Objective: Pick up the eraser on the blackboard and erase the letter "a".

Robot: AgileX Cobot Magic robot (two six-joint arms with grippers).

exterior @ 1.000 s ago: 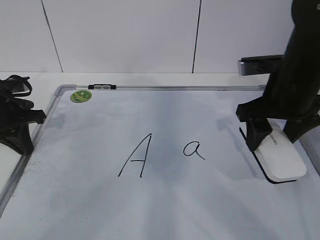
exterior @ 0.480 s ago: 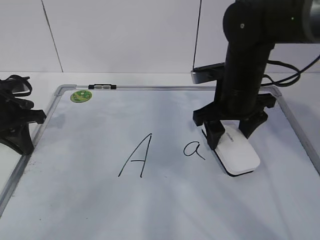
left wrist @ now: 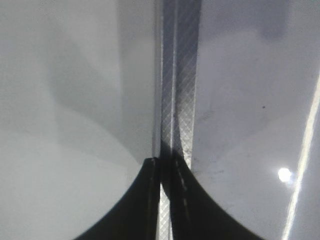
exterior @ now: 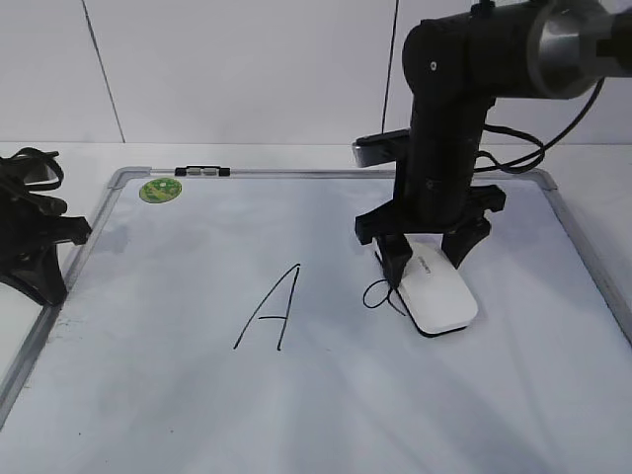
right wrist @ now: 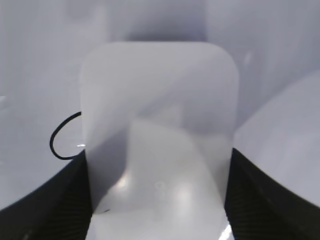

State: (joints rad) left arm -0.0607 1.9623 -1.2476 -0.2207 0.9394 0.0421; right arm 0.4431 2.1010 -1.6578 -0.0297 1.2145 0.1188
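The white eraser lies flat on the blackboard, clamped across its width by my right gripper. Its left edge covers the right part of the letter "a"; only the left curve of the letter "a" shows in the right wrist view. A taller capital "A" stands to the left. My left gripper rests shut and empty over the board's left metal frame.
A round green sticker and a small black-and-grey clip sit at the board's top left. The silver frame bounds the board on the right. A white wall rises behind the table.
My right gripper has carried the eraser leftwards above the board from near the right frame until it overlaps the small letter. The left arm has not moved.
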